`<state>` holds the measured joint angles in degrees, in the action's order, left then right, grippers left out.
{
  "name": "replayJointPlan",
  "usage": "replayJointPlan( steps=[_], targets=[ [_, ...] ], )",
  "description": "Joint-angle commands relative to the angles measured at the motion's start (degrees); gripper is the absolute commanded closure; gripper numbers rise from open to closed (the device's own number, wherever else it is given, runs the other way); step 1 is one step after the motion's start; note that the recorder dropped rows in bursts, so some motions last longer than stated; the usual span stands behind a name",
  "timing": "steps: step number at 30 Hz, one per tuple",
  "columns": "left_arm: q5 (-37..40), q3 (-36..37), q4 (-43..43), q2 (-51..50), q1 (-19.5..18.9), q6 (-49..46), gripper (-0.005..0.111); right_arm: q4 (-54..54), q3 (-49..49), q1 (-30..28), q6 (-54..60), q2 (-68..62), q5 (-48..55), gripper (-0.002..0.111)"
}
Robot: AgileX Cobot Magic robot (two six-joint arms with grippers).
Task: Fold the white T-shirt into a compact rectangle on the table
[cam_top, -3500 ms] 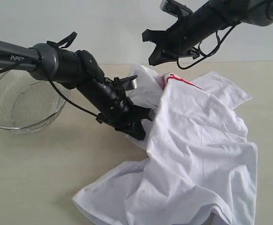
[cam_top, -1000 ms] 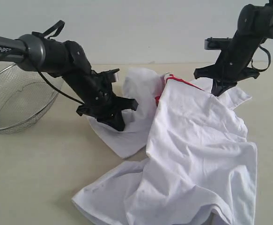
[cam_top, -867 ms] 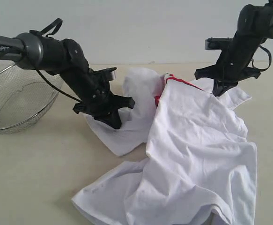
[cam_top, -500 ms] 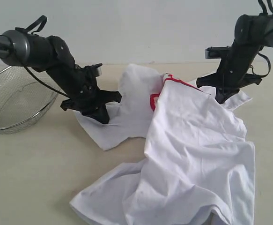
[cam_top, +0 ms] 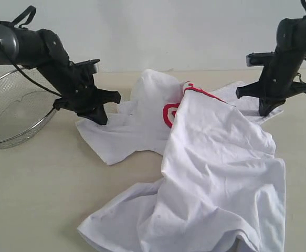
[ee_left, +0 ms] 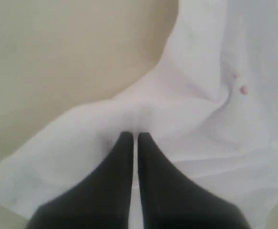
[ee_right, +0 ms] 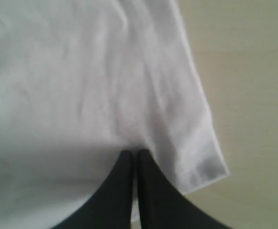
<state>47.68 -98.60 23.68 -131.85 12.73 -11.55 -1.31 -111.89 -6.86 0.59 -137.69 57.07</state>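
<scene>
Lying crumpled on the table (cam_top: 37, 199), the white T-shirt (cam_top: 221, 173) spreads from the centre toward the near right of the exterior view, with red lettering (cam_top: 168, 114) visible at a fold. The left tool (cam_top: 98, 117) is fully closed, pinching cloth at the garment's left edge. The right tool (cam_top: 263, 112) is fully closed, over the far right sleeve near its hem. A wire basket (cam_top: 6, 131) stands apart at left.
</scene>
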Motion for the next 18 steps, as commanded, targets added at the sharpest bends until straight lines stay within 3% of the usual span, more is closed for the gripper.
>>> replayJointPlan(
  steps=[1,8,13,18],
  targets=[
    [1.2,-2.3,0.8,0.2,-0.1,1.0,0.102,-1.0,-0.1,-2.0,-0.2,-0.2,-0.2,0.108],
    [4.4,-2.7,14.8,0.6,0.0,-9.3,0.102,9.4,-0.1,-2.1,2.1,0.8,-1.8,0.108],
    [7.0,-2.7,14.9,3.1,0.1,-10.4,0.102,13.1,-0.1,-2.2,1.9,5.7,-3.7,0.108],
    [9.8,-2.6,14.1,3.6,3.0,-11.4,0.102,13.7,-0.1,-2.2,1.6,10.7,0.4,0.108]
  ],
)
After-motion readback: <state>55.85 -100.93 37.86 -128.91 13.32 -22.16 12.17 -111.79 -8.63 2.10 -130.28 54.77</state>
